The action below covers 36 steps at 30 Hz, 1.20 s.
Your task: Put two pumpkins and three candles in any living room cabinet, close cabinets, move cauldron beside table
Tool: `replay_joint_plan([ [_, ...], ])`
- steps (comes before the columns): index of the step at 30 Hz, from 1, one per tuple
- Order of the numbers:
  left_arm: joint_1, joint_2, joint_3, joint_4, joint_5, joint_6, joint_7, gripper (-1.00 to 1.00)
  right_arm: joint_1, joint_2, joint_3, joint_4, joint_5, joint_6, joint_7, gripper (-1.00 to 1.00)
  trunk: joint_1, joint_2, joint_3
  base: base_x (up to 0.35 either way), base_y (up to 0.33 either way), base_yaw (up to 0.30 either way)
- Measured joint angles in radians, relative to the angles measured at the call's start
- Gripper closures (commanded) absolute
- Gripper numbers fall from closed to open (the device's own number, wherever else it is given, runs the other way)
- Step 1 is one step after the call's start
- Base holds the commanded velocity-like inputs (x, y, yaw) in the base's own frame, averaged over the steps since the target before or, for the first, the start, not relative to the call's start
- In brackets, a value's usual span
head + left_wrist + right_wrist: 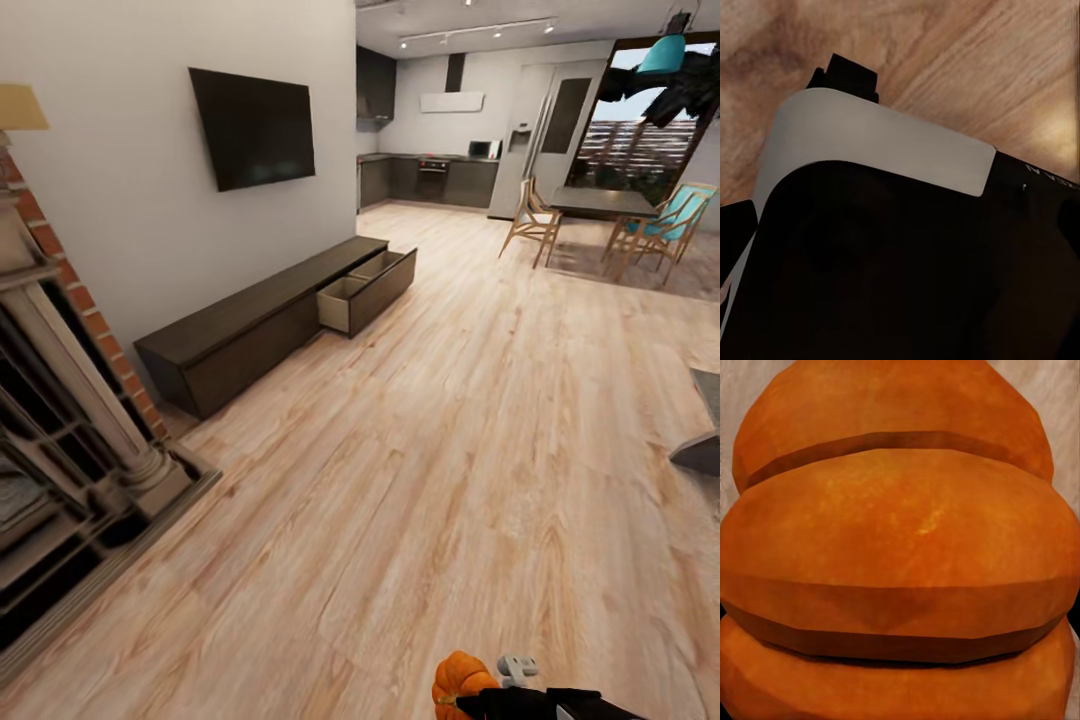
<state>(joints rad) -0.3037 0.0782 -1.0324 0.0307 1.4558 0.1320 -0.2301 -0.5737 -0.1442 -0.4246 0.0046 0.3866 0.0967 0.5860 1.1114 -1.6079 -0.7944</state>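
One pumpkin [462, 680] sits pressed against the right claw [500, 690].

Right arm low with a pumpkin at its gripper

The right gripper [500, 690] sits just beside the pumpkin [462, 682], apparently clamped on it; the pumpkin's ribs crowd the right wrist camera, with the black forearm [560, 706] trailing behind the pumpkin.

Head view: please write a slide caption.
Right gripper carries a pumpkin toward the cabinet with its open drawer.
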Motion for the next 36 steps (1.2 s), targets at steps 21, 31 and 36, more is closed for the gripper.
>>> replay_joint_plan([
  [21, 0.0, -0.001, -0.001, 0.0, -0.002, 0.001, -0.002, -1.0, 0.001, 0.0, 0.002, 0.0, 0.0, 0.0, 0.0, 1.0, 0.0, 0.0, 0.022, 0.3, 0.088, -0.248],
  [31, 0.0, -0.002, -0.002, 0.0, -0.002, 0.001, -0.002, -1.0, 0.001, 0.001, 0.003, 0.0, 0.001, 0.0, 0.0, 1.0, 0.0, 0.0, 0.034, 0.336, 0.0, -0.231],
  [36, 0.0, -0.002, -0.002, 0.0, -0.002, 0.001, -0.002, -1.0, 0.001, 0.002, 0.003, 0.0, 0.001, 0.0, 0.0, 1.0, 0.0, 0.0, 0.04, 0.337, 0.0, -0.205],
])
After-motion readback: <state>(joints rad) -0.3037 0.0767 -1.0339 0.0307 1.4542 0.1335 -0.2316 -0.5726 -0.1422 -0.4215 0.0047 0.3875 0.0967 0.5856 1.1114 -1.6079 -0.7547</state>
